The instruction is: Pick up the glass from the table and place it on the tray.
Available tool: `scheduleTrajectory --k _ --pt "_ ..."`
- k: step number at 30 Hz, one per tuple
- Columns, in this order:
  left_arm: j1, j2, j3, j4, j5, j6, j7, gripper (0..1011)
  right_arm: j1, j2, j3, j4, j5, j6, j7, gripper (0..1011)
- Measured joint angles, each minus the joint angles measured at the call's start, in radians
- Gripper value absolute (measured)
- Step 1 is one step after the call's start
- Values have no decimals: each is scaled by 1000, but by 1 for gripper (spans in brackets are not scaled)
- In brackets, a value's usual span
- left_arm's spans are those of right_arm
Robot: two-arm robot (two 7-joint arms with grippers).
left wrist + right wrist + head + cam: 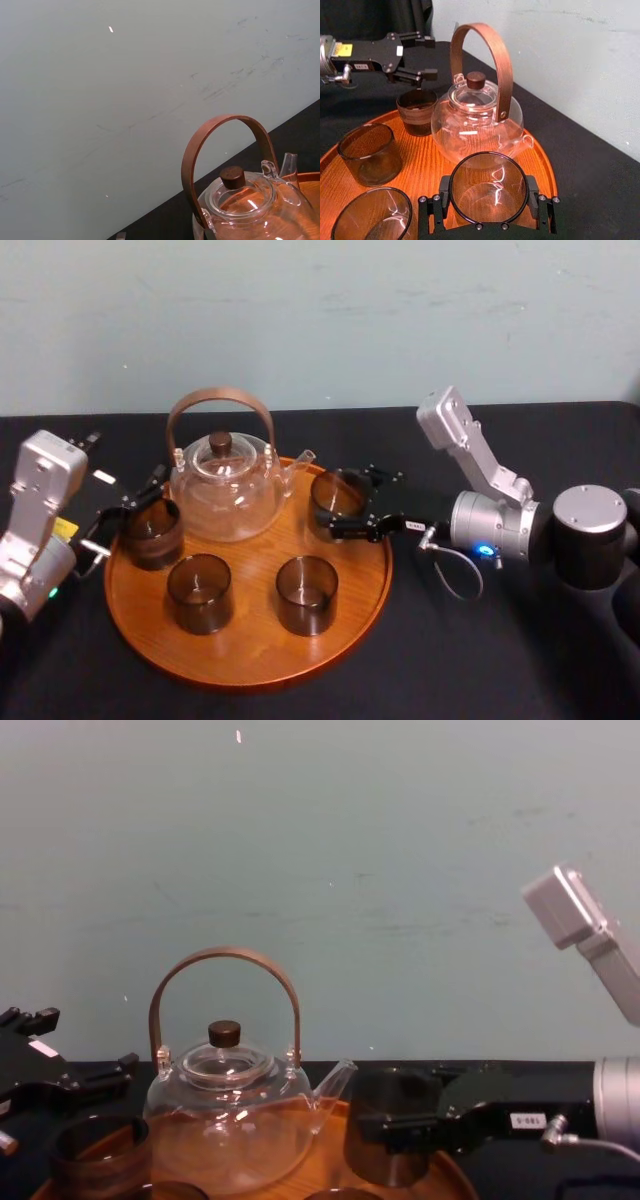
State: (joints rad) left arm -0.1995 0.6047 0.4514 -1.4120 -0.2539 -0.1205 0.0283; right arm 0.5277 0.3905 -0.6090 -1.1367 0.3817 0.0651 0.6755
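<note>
The flat, matte black table (480, 660) is being occupied at its middle by the large round orange-brown wooden tray (250, 655) with its low raised rim. At the back of the tray, a clear glass teapot (225, 490) with an arched brown wooden handle is being carried. The right gripper (345, 505) is being reached in from the right, and the left gripper (133, 498) is being held with its jaws apart just behind a smoky glass (152, 533) at the tray's left edge. Two more smoky glasses (199, 592) are being carried near the front. The task's glass (488, 187) – a smoky brown round tumbler – is being clamped between the right gripper's jaws at the tray's right rear, just inside the rim and close to the teapot's spout. Whether its base is being borne by the wood cannot be told. Two risks are being judged. If the glass is being set partly on the raised rim, it is likely to be tipped outward onto the table once it is being released. If it is being shifted toward the middle, the spout may be struck – glass against glass. A release made before the base is being supported would let it be dropped and possibly cracked.
</note>
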Motion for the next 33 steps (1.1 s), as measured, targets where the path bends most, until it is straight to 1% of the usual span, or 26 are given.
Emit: scheduleTrajectory --k 15,33 --pt "0 0 0 0 0 0 0 1001 3 -25 -6 58 -26 -15 -3 903" --pt "0 0 0 0 0 0 0 1001 3 -44 -2 92 -49 -14 -13 904"
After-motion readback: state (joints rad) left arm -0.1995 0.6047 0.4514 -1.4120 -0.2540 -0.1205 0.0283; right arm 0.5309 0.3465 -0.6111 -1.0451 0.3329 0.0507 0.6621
